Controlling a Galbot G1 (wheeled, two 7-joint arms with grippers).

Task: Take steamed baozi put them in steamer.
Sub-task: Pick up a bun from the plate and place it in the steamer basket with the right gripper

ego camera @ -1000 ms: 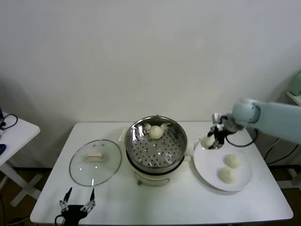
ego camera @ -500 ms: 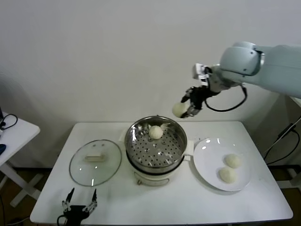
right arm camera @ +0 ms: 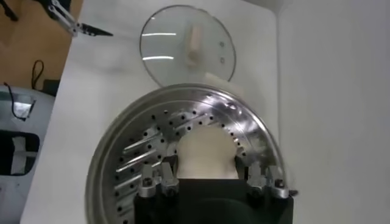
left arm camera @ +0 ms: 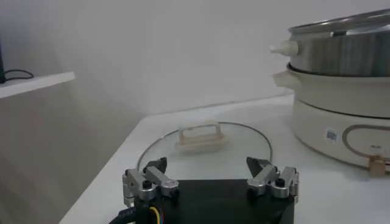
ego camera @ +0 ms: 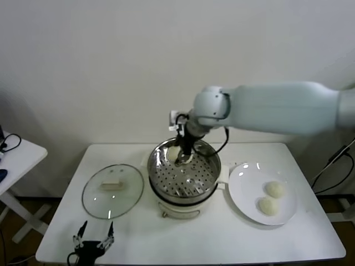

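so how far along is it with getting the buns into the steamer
About halfway. The right gripper holds a bun low over the steamer, at its far side, not yet released. Whether another bun already lies there is hidden by the arm. Two buns wait on the white plate. The left gripper idles open beside the glass lid.

- The steamer (ego camera: 183,173) fills the table's (ego camera: 188,238) middle; the right gripper (ego camera: 182,157) and its arm block the basket's far side, its near perforated floor open from above.
- The glass lid (ego camera: 112,190) covers the left part.
- The white plate (ego camera: 263,192) with two baozi (ego camera: 274,189) takes the right part.
- The front edge strip lies bare, save the left gripper (ego camera: 91,240) at the front-left corner.
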